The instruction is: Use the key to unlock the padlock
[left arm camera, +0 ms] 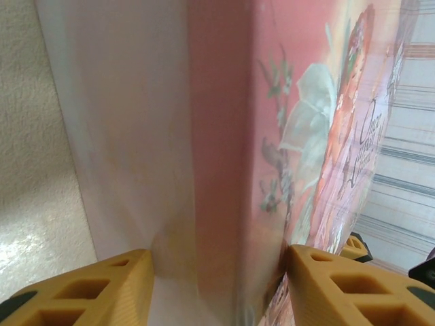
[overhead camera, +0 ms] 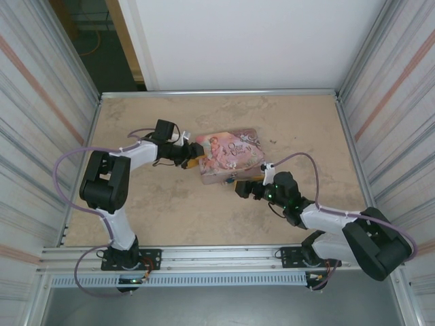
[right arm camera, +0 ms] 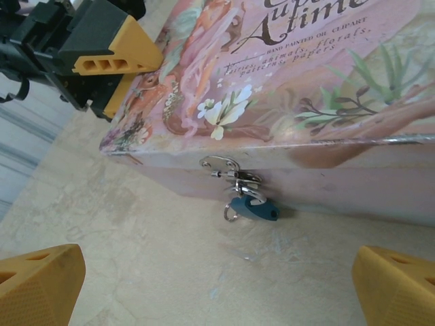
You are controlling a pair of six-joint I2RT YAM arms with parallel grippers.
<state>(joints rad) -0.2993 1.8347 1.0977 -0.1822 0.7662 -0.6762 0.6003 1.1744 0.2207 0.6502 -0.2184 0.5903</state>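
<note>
Right wrist view: the padlock [right arm camera: 255, 208] hangs from the hasp [right arm camera: 228, 166] on the pink tin's [right arm camera: 306, 81] near face, just above the worktop [right arm camera: 136, 258]. Unlocking looks not yet begun. The right fingers [right arm camera: 41, 282] stand wide apart, empty. The left wrist view adds the left fingers [left arm camera: 102, 292] straddling the tin's left end; I cannot tell whether they clamp it.

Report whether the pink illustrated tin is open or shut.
Shut. The pink tin box has its lid flush on the front wall, and a bluish-grey padlock hangs from the silvery hasp. Whether the padlock is locked, cannot tell.
</note>
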